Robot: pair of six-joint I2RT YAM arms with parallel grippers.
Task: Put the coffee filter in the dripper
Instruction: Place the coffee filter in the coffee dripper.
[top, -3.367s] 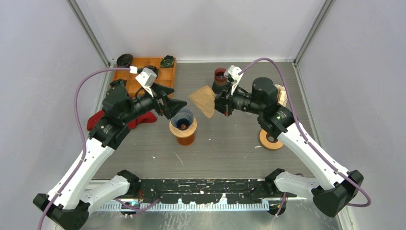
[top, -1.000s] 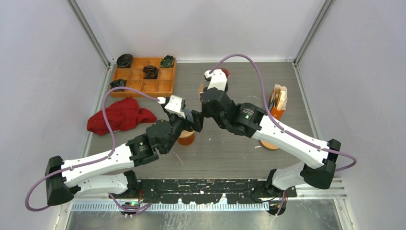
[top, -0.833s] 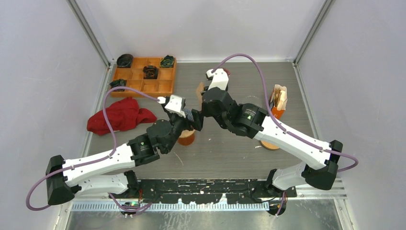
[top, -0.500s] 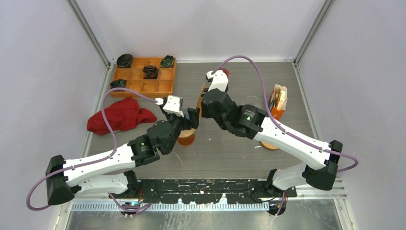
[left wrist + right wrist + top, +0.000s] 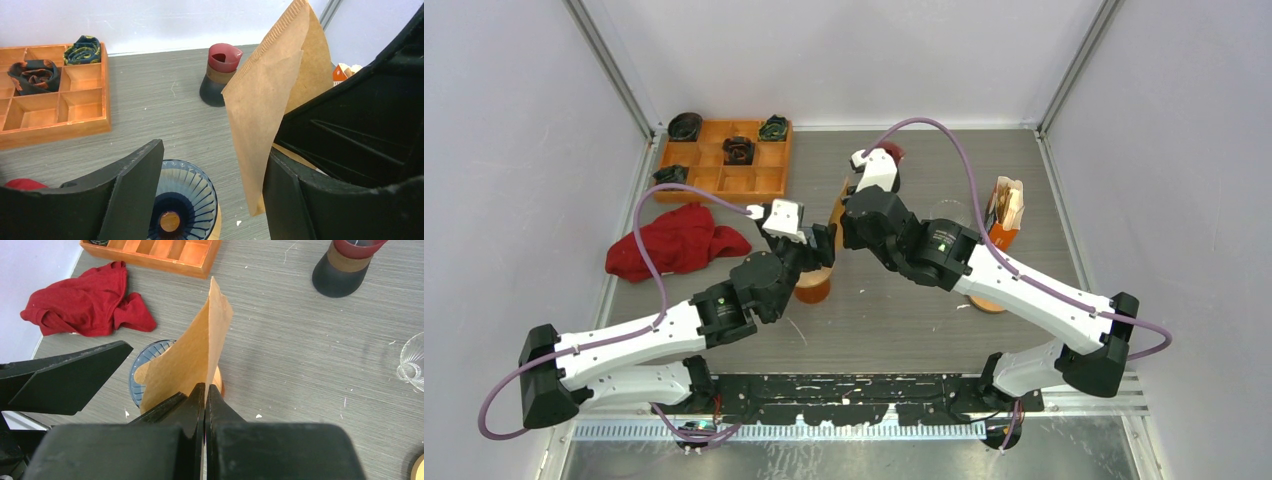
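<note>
Coffee filter [image 5: 200,350] pinched in right end effector [image 5: 205,388]; left end effector [image 5: 212,165] wide, over dripper [image 5: 186,186].

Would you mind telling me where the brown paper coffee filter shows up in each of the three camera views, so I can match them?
Top external: the coffee filter is a thin brown sliver at centre, just beyond the dripper.
Left wrist: the coffee filter is a tall wedge right of centre.
Right wrist: the coffee filter stands at centre, rising from the shut right gripper.
Shared landmark: the red-topped jug, beyond the filter in all three.
</note>
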